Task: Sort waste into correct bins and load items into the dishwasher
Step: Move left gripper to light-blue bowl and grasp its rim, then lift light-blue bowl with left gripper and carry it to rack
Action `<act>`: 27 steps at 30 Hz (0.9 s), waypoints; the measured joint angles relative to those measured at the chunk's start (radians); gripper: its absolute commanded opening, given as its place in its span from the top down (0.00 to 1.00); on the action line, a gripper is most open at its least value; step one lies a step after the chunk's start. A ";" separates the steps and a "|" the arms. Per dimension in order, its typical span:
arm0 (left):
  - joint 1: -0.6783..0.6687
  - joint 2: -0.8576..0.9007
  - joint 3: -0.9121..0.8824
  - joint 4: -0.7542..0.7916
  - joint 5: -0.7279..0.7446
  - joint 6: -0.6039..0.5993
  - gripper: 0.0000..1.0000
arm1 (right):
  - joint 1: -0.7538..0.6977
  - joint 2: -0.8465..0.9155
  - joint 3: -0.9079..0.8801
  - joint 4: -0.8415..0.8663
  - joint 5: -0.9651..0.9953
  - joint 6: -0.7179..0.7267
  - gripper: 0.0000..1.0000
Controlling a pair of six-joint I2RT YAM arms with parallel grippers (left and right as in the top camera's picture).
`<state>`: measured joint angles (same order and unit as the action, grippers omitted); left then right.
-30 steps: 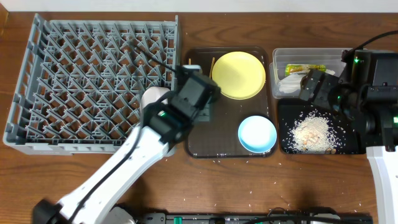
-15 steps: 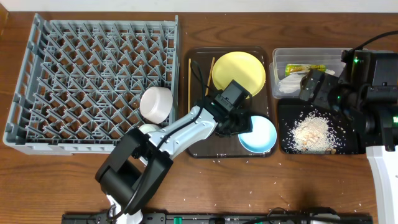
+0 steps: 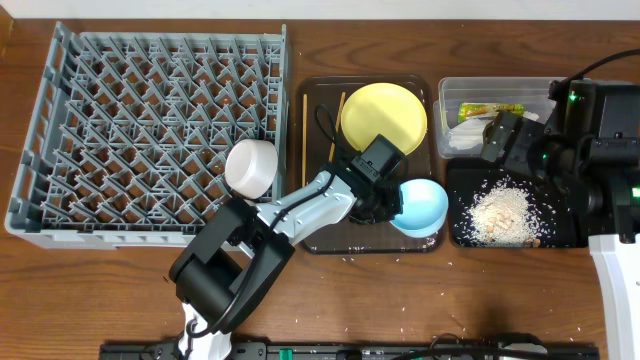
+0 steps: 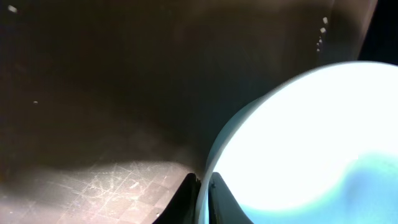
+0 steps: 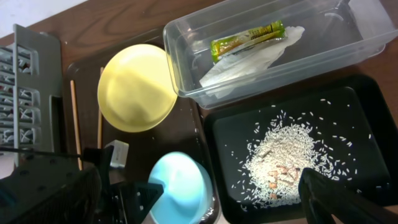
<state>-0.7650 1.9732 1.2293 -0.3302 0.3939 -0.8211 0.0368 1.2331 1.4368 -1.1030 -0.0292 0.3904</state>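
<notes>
My left gripper [image 3: 392, 204] [image 4: 203, 188] is shut on the rim of the light blue bowl [image 3: 424, 205] [image 4: 311, 137] [image 5: 180, 186], one finger inside and one outside. The bowl is tipped up on edge over the brown serving tray [image 3: 320, 236]. A yellow plate [image 3: 384, 120] [image 5: 137, 87] and two chopsticks [image 3: 304, 125] [image 5: 74, 121] lie on that tray. A white bowl [image 3: 251, 165] sits in the grey dish rack [image 3: 150, 130]. My right gripper [image 3: 503, 140] [image 5: 233, 182] hangs open and empty above the black tray [image 3: 460, 236] [image 5: 230, 130] of rice [image 3: 505, 212] [image 5: 280, 162].
The clear tub [image 3: 500, 85] [image 5: 261, 93] at the back right holds the yellow-green wrapper [image 3: 490, 110] [image 5: 245, 39] and the white napkin [image 3: 462, 135] [image 5: 255, 59]. Loose rice grains dot the wooden table near the front edge. The left arm stretches across the tray's front left.
The left arm moved down and right over the brown tray to the blue bowl. Its gripper went from open to shut on the blue bowl's rim, and the bowl tipped up. The right arm has not moved.
</notes>
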 measured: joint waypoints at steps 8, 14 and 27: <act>0.000 -0.012 0.000 -0.016 -0.008 0.023 0.93 | 0.000 0.000 0.000 0.000 0.000 0.000 0.01; 0.084 -0.219 -0.005 -0.121 -0.096 0.137 0.93 | 0.000 0.000 0.000 0.000 0.000 0.000 0.01; 0.281 -0.423 -0.005 -0.046 -1.098 0.547 0.93 | 0.000 0.000 0.000 0.000 0.000 0.000 0.01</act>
<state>-0.4843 1.5501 1.2240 -0.3759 -0.7040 -0.2745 0.0368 1.2331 1.4364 -1.1027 -0.0292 0.3904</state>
